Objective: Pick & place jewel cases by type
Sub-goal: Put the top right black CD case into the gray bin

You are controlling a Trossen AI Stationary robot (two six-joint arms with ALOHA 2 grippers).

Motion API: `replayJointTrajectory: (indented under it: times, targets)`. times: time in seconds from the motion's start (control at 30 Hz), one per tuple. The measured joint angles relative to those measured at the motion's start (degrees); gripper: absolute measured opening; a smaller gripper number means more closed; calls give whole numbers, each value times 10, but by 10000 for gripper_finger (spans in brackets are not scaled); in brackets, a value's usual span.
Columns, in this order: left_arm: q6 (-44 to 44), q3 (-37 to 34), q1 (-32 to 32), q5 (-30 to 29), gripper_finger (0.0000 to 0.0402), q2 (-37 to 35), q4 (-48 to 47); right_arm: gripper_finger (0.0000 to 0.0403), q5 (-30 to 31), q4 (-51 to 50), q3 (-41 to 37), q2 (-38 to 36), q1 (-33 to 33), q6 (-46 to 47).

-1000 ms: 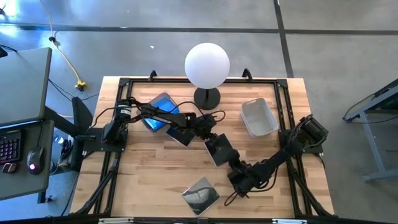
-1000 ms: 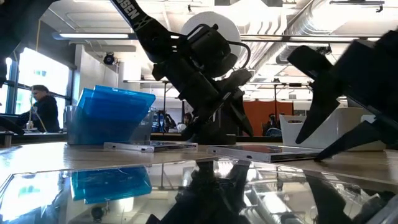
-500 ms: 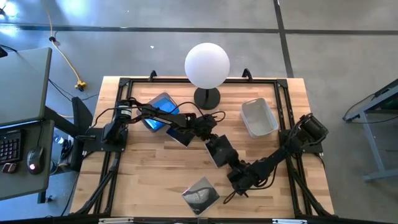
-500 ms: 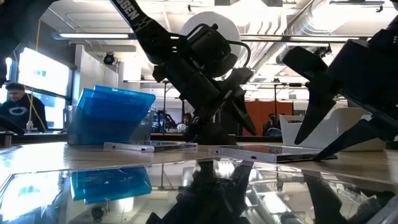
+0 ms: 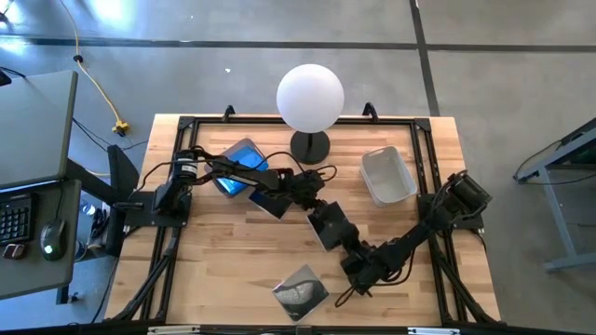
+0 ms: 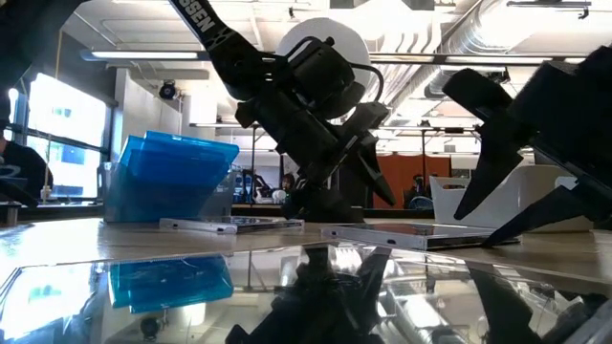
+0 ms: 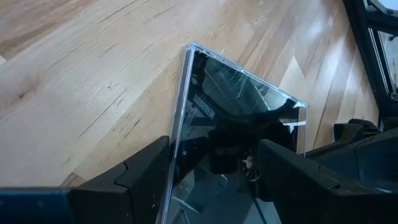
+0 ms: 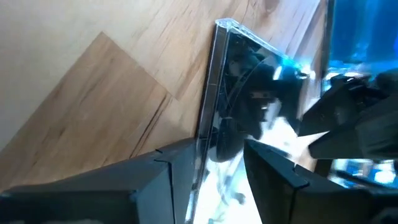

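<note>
At mid-table your left gripper (image 5: 317,212) and right gripper (image 5: 352,253) both sit over the same dark jewel case (image 5: 331,226), one at each end, and across the last second almost nothing has moved: the case lies flat on the wood exactly where it was, and both arms have only shifted a touch in the low view. Each wrist view shows its fingers spread to either side of a case edge, not yet pinching. You're stalled at the grasp, so no sorting has advanced. The blue jewel cases (image 6: 172,172) sit stacked in the left bin (image 5: 235,167), the white bin (image 5: 387,175) holds nothing I can see, and two more dark cases (image 5: 301,290) wait on the table
</note>
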Motion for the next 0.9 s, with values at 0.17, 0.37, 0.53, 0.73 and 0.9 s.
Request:
replayJointTrajectory:
  times: [0.17, 0.37, 0.53, 0.73, 0.9]
  targets:
    - [0, 1, -1, 4, 241, 0, -6, 134, 66, -10, 5, 1, 28, -30]
    - [0, 1, -1, 10, 241, 0, -9, 134, 70, -40, 26, 3, 33, -7]
    - [0, 1, -1, 21, 241, -1, -12, 134, 69, -114, 45, 4, 32, 0]
    - [-3, 1, -1, 34, 241, -1, -14, 133, 52, -186, 61, 3, 32, 44]
    - [-3, 1, -2, 49, 241, -1, -16, 133, 58, -225, 74, 2, 37, 54]
